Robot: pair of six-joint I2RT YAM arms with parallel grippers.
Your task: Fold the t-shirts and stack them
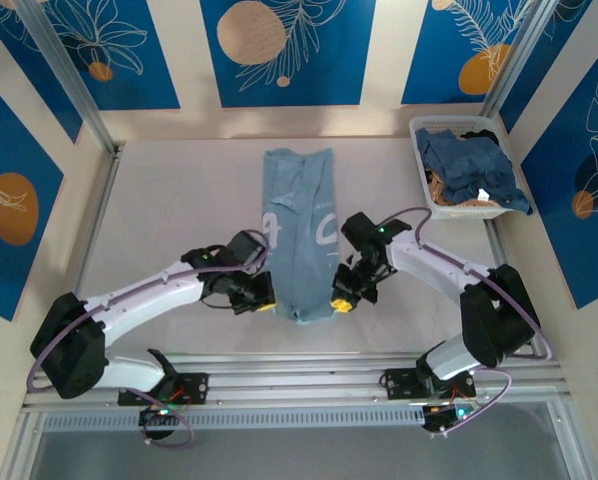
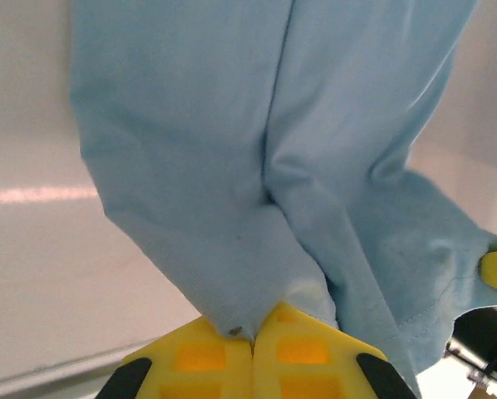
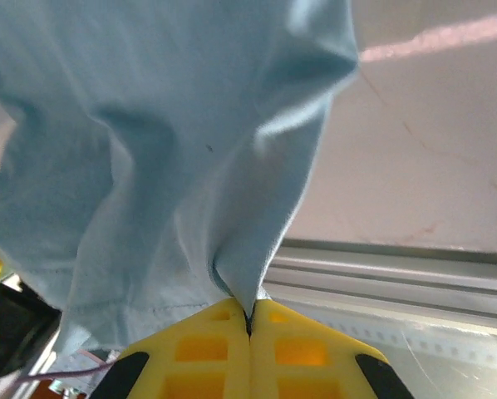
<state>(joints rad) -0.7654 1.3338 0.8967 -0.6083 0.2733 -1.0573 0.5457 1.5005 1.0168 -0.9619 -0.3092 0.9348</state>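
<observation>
While the long, narrow light blue cotton t-shirt with white lettering (image 1: 299, 225) is lying along the middle of the pale grey surface (image 1: 169, 200), running from 12 o'clock down to 6 o'clock in the top view, both arms are reaching in to its near end. The left claw (image 1: 263, 303), its yellow fingers pressed together, is pinching the near hem corner at about 7 o'clock of the shirt. In the left wrist view a fold of blue cloth is disappearing into the seam between the two yellow pads. The right claw (image 1: 342, 303) is clamping the other near corner at about 5 o'clock, and in the right wrist view the fabric is bunching into its closed pads. The near hem is spanning the gap between the two claws, and the white lettering is showing across the shirt's middle. At 2 o'clock, by the far right corner of the surface, a white plastic mesh basket (image 1: 419, 128) is holding a heap of crumpled dusty blue t-shirts (image 1: 464, 165), with some cloth spilling over the rim at the basket's 4 o'clock.
</observation>
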